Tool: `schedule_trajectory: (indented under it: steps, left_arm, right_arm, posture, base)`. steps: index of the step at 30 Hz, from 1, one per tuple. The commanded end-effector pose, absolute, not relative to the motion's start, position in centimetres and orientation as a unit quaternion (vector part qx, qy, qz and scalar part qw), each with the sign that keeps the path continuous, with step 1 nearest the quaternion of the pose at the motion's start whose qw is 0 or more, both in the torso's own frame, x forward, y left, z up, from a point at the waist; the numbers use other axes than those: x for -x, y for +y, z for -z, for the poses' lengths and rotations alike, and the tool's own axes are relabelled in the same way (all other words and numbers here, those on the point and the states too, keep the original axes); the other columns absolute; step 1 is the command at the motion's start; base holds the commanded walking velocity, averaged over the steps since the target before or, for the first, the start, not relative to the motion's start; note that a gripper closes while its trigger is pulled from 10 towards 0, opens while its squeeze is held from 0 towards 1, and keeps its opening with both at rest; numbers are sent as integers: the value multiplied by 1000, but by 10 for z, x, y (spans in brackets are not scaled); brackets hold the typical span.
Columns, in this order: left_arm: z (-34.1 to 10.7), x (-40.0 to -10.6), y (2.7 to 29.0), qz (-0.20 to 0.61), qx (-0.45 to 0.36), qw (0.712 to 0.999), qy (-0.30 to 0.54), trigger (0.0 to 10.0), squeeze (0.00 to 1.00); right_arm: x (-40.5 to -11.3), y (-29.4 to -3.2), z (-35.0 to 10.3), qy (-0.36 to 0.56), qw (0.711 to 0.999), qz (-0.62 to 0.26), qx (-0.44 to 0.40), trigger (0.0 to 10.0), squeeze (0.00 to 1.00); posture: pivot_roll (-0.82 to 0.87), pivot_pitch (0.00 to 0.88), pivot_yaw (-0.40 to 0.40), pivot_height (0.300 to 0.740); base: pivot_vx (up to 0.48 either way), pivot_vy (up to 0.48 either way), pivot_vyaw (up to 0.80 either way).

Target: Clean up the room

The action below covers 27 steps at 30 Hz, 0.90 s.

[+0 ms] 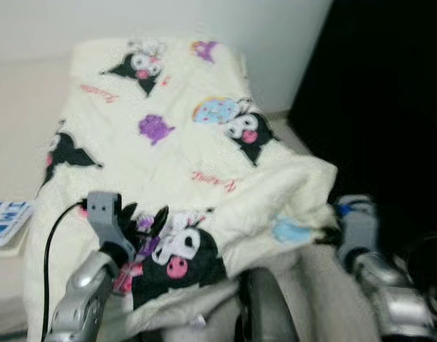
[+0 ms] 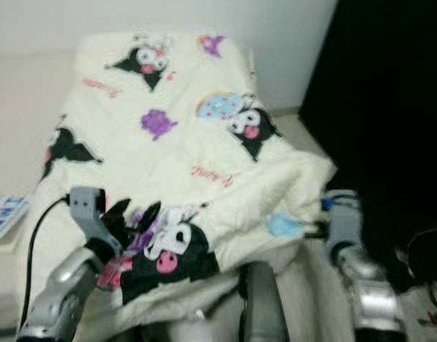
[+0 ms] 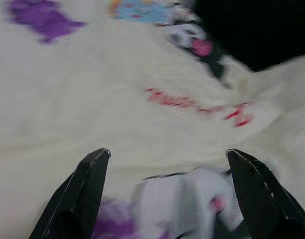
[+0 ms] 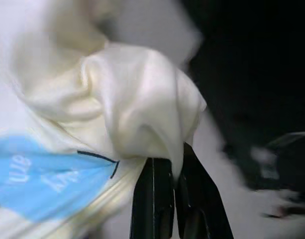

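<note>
A cream blanket [image 1: 182, 142] printed with black cartoon figures, purple shapes and red script lies spread out in front of me, its near edge bunched up. My left gripper [image 1: 145, 216] is open just above the near left part, by a black-and-pink figure [image 1: 179, 260]. In the left wrist view the left gripper [image 3: 167, 162] has both fingers spread wide over the cloth. At the blanket's near right corner, my right gripper [image 4: 167, 172] is shut on a cream fold of blanket [image 4: 142, 99] beside a light blue patch [image 4: 38, 179]; its wrist [image 1: 357, 228] sits there.
A blue-and-white flat item [image 1: 6, 221] lies at the left edge. A white wall [image 1: 168, 18] stands behind the blanket. A dark area [image 1: 389, 92] lies to the right, with dark cables [image 1: 425, 256] low down. A black cable [image 1: 54, 242] runs along my left arm.
</note>
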<state>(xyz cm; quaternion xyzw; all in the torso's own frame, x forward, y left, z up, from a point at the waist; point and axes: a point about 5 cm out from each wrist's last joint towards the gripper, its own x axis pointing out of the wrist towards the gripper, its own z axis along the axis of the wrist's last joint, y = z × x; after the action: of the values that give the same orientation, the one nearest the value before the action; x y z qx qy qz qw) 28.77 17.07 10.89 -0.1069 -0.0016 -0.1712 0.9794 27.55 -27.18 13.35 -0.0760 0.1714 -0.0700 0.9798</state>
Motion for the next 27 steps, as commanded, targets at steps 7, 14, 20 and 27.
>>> schedule_trajectory:
  steps: [7,14,20,27]
  left_arm:
    - [-99,-290,156,199,94,975,8,10000,0]
    - [-96,-291,156,204,80,976,8,10000,0]
    - [-93,-289,154,212,57,976,9,10000,0]
    - [-92,-289,155,222,22,975,6,10000,0]
  right_arm:
    - [-231,-324,-141,235,944,140,183,0,0]
    - [-209,-299,-116,329,929,91,143,0,0]
    - [-211,-265,-103,344,932,33,107,0,0]
    - [-216,-258,-101,349,930,12,116,0,0]
  posture:
    - [-307,213,-100,580]
    - [-300,217,-96,580]
    - [-290,214,-95,580]
    - [-274,215,-98,580]
  base:
    - [0,0,0]
    - [0,0,0]
    - [0,0,0]
    - [0,0,0]
